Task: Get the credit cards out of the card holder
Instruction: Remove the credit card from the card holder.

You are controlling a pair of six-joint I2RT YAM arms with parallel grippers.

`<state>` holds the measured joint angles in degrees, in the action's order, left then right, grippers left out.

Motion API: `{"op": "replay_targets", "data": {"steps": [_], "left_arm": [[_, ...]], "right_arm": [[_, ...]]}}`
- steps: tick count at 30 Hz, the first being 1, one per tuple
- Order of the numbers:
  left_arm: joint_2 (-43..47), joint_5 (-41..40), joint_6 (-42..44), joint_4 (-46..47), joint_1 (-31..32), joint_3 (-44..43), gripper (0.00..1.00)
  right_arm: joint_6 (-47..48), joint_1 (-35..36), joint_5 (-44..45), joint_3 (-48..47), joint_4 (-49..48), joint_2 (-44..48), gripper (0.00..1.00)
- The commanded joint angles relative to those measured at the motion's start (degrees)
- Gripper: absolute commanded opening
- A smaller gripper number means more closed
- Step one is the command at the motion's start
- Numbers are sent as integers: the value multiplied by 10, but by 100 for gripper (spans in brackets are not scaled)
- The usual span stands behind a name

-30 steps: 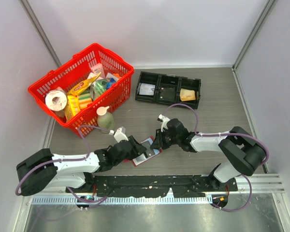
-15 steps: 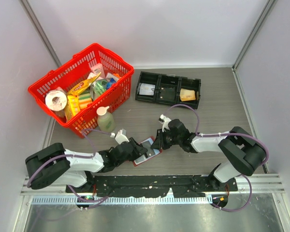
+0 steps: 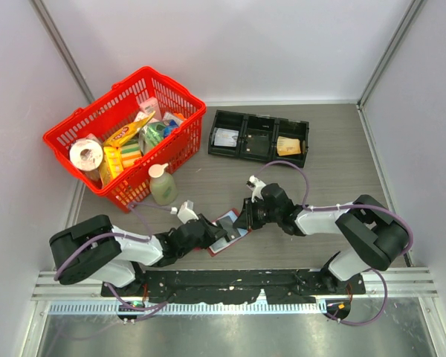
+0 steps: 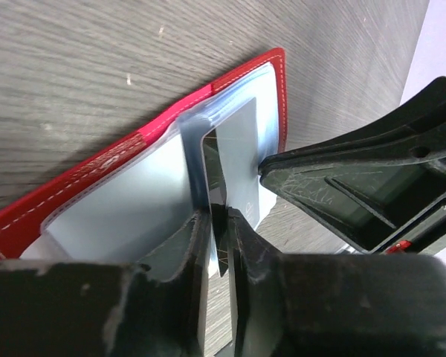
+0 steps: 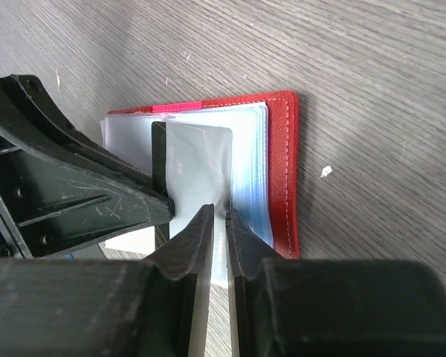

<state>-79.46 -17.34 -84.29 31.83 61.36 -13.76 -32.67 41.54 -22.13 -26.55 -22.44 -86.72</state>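
Lying open on the grey wooden table [image 3: 327, 171], low in the middle of the top view, is the small dark red leather card holder [image 5: 284, 171]. Its shiny, see-through, pale blue sleeves [image 4: 119, 201] face up. Both arms meet right over it, one from each side.

A thin grey credit card [image 5: 201, 163] with a dark stripe along one edge sticks partly out of the sleeves. The right gripper [image 5: 218, 216] is at the clear sleeves, away from this card's dark stripe, with its two black fingers squeezed almost together. In the right wrist view the card sits in the middle and the red cover shows just to its right.

The left gripper [image 4: 217, 217] comes in from the other side. Its fingers are very close together, and a thin pale sheet stands between them. I cannot tell if that sheet is the card or a sleeve, or if the fingers press it tight yet. The tips of the two grippers are almost touching.

Far from the card holder, a red plastic basket [image 3: 175, 87] full of shop things sits at the upper left. A pale green soap bottle [image 3: 162, 186] stands just beside it. A black tray [image 3: 259, 159] with three parts lies at the upper middle, with a tan wad of paper [image 3: 288, 146] in its right part.
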Motion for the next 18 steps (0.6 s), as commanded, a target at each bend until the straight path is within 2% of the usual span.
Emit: {"op": "replay_targets", "data": {"steps": [1, 4, 8, 18], "left_arm": [[-12, 7, -15, 48, 0, 26, 13], [-5, 4, -14, 57, 0, 31, 0], [19, 2, -19, 48, 0, 39, 0], [129, -9, -28, -74, 0, 50, 0]], "right_arm": [[-2, -1, 8, 14, 16, 1, 17], [-2, -2, 6, 15, 16, 0, 17], [-5, -8, 7, 17, 17, -3, 17], [-3, -29, 2, 17, 26, -19, 15]]}}
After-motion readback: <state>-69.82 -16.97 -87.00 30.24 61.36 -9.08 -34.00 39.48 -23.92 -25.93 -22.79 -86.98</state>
